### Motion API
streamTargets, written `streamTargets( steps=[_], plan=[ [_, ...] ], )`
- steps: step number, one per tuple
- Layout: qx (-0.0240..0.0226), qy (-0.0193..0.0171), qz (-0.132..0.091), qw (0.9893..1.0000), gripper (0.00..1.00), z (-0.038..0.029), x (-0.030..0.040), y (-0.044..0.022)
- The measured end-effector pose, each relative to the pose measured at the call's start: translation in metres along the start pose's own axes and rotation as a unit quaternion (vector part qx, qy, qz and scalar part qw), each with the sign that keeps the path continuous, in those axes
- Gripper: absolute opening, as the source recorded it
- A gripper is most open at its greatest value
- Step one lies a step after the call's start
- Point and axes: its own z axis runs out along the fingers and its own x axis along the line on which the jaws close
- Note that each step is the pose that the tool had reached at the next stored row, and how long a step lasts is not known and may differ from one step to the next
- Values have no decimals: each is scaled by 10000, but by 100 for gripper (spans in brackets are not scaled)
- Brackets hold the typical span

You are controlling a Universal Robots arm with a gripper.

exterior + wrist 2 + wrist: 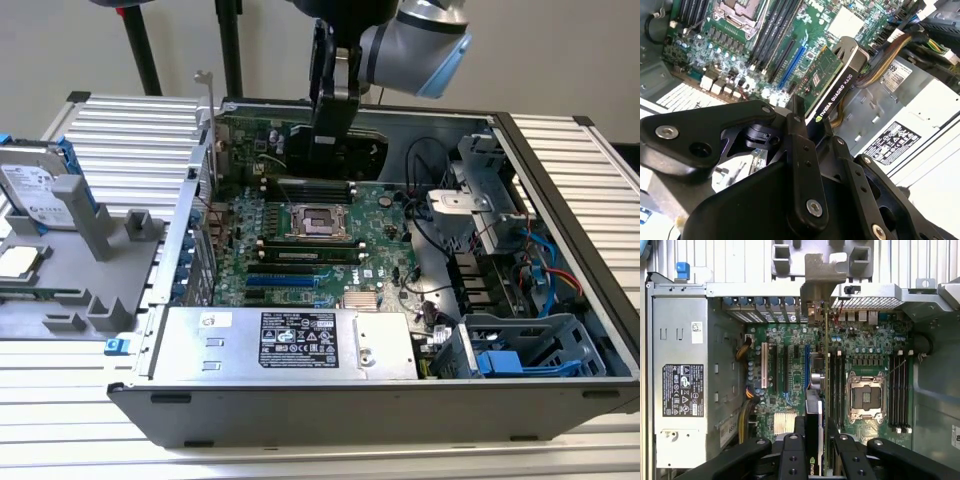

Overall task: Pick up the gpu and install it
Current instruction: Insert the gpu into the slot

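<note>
My gripper (331, 125) is shut on the gpu (248, 138), holding it on edge above the slot area of the large green motherboard (385, 235) inside the open computer case. The card's silver bracket (207, 100) points toward the exterior view's left. In the first wrist view the gpu (826, 360) appears edge-on, its bracket (816, 287) at the case's rear wall, just beside the blue slot (807, 365). The gripper (816, 452) clamps the card's black cooler. In the second wrist view the gpu (832, 80) sticks out from the gripper (816, 135), above the board and apart from it.
A silver power supply (290, 340) lines the case's near side. The empty CPU socket (318, 220) and memory sticks lie mid-board. A drive cage (520, 345) and cables fill the exterior view's right. A hard drive (35, 195) sits on a grey fixture (100, 240) outside the case.
</note>
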Motion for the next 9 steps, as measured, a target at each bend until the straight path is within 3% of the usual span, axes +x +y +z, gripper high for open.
streamTargets(
  steps=[3,5,9],
  plan=[
    [7,0,-3,10000,0,3,0,-1],
    [37,0,-14,10000,0,11,-1,-1],
    [168,-1,-37,9999,0,38,0,-2]
  ],
)
